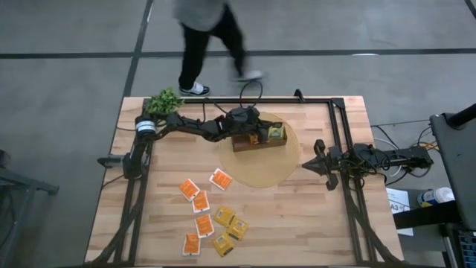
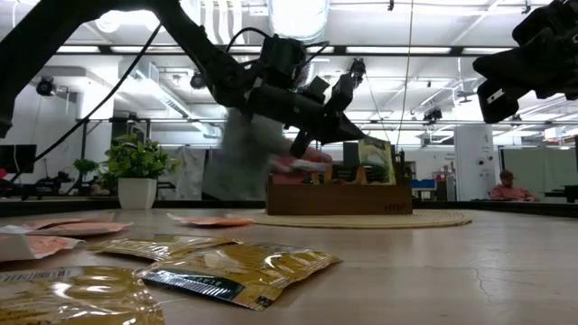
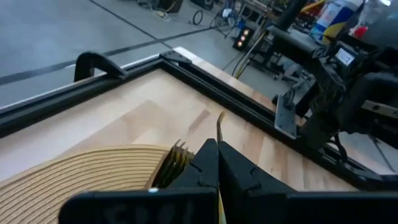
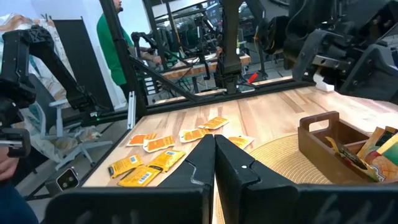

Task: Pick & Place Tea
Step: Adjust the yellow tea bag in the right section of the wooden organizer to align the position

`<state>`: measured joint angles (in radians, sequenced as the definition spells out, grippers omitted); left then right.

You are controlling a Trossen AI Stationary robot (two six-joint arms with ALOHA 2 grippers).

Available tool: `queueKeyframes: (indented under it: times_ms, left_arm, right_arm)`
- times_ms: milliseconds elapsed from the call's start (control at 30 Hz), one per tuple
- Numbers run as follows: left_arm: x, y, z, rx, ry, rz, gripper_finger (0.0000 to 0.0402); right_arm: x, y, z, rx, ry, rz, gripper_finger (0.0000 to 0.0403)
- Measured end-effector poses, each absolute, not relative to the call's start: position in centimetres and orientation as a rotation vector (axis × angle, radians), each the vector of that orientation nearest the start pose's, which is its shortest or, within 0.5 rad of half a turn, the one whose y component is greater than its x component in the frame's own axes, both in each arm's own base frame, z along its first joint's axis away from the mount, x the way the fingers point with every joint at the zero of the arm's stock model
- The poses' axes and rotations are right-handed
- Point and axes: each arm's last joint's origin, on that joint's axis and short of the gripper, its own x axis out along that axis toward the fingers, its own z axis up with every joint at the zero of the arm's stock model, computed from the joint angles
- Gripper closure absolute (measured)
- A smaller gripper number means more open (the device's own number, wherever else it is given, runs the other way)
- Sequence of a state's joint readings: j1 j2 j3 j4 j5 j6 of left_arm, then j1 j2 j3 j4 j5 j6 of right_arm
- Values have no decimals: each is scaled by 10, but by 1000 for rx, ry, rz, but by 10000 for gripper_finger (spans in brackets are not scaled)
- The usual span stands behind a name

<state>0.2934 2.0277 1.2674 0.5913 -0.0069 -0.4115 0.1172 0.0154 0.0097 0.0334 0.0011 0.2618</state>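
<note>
Orange sachets (image 1: 199,202) and yellow sachets (image 1: 230,223) lie flat on the table's near middle; they also show in the right wrist view (image 4: 155,143). A brown wooden box (image 1: 249,145) stands on a round woven mat (image 1: 260,173), with green sachets (image 1: 277,134) upright in its right compartment. My left gripper (image 1: 262,138) hovers over the box (image 2: 339,199), shut on a thin yellow sachet (image 3: 220,124). My right gripper (image 1: 318,160) waits shut and empty by the mat's right side. My left gripper pinches a yellow sachet between its two shut fingers (image 3: 208,162). The sachet is seen edge-on, and its free edge (image 3: 220,121) sticks out past the fingertips. The fingers slant down toward the table's right, over the box. The sachet is clear of the table.
A potted plant (image 1: 163,101) stands at the table's far left corner. A black frame rail (image 1: 338,134) runs along the right side and far edge. A person (image 1: 208,37) walks behind the far edge. Bare wood lies between the mat and the loose sachets.
</note>
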Motion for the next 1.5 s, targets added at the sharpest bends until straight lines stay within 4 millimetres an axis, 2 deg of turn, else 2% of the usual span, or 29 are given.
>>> queueKeyframes:
  times_ms: [833,1000,1500]
  left_arm:
    - [434,125,185,-397,68,351,402]
    - [437,125,175,-401,66,361,402]
    - [438,126,177,-363,51,386,401]
  right_arm:
    - [97,11,169,263,-12,119,394]
    - [97,11,169,263,-12,118,394]
    - [97,11,169,263,-12,119,394]
